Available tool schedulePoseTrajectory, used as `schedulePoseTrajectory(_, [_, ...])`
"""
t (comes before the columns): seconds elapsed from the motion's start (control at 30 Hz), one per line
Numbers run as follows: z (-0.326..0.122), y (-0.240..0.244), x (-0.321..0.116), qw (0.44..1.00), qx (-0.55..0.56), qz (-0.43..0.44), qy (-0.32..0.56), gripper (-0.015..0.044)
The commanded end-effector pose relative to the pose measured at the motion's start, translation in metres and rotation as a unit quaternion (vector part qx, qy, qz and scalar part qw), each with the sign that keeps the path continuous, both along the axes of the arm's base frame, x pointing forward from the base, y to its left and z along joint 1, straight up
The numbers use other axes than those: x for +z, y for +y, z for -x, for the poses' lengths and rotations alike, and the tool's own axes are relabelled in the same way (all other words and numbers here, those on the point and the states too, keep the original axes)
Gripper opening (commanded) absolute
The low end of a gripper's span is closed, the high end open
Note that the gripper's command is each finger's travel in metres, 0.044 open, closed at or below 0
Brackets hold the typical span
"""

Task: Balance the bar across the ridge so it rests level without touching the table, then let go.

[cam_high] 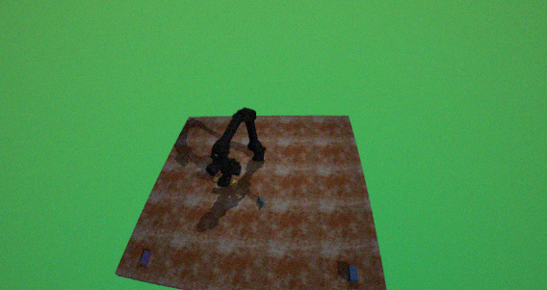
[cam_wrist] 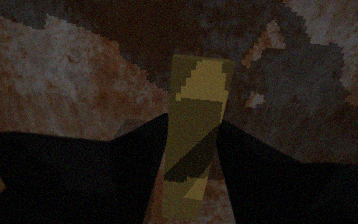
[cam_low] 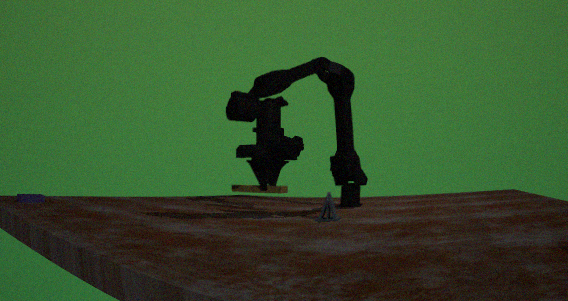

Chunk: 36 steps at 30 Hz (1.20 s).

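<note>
The yellow bar is held near its middle, close to level, a little above the table. My gripper points down and is shut on the bar, with one finger on each long side in the wrist view. The small grey ridge stands on the table with its narrow top up. It is to the right of the bar in the top and exterior views, with a gap between them. The ridge does not show in the wrist view.
The brown and grey table bears a purple block near its front left corner in the top view, and a blue block near the front right. The arm's base stands behind the ridge.
</note>
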<state>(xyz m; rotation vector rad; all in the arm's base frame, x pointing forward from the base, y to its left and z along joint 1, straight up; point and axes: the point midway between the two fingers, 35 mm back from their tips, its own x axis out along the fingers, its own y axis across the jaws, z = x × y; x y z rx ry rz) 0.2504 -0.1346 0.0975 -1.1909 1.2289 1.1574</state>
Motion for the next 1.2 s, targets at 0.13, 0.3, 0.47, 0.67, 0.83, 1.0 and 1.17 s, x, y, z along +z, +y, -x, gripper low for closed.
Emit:
schedulePoseTrajectory(0.13, [-0.001,0.0,0.022,1.0,0.001,0.001,-0.005,0.0])
schedulePoseTrajectory(0.3, [0.001,0.001,0.035,1.0,0.002,0.001,-0.005,0.0])
schedulePoseTrajectory(0.47, [0.003,0.002,0.048,1.0,0.002,0.001,-0.005,0.0])
schedulePoseTrajectory(0.67, [0.003,0.004,0.057,1.0,0.003,0.0,-0.005,0.0])
schedulePoseTrajectory(0.83, [-0.009,0.015,0.058,1.0,0.011,0.0,-0.006,0.0])
schedulePoseTrajectory(1.0, [-0.02,0.028,0.059,1.0,0.02,-0.001,-0.006,0.0])
schedulePoseTrajectory(1.17, [-0.031,0.041,0.06,1.0,0.028,-0.001,-0.006,0.0])
